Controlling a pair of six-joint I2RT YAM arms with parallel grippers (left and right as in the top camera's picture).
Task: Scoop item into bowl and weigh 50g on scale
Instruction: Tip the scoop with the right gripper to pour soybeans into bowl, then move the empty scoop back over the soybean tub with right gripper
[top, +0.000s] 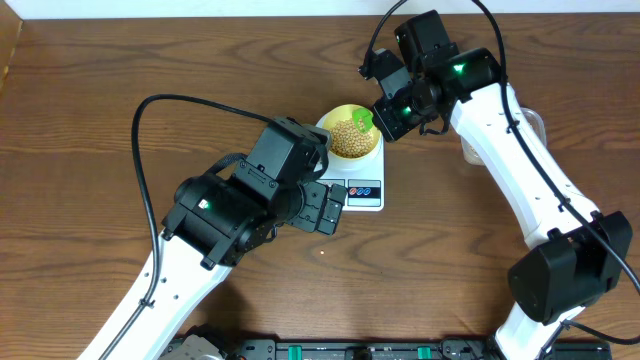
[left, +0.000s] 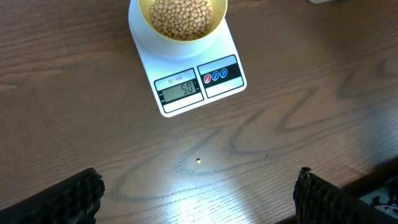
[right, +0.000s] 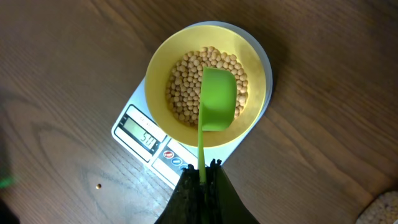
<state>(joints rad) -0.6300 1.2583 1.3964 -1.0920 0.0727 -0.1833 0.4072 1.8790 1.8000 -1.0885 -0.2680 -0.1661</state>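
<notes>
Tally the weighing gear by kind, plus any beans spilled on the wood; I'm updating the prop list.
Scale: 1
Yellow bowl: 1
Green scoop: 1
Spilled bean: 1
Total: 4

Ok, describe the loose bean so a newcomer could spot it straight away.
Start at the white scale on the wooden table. On the bare wood past its display end lies one small tan bean. It is alone, while the other beans fill the yellow bowl on the scale.
</notes>
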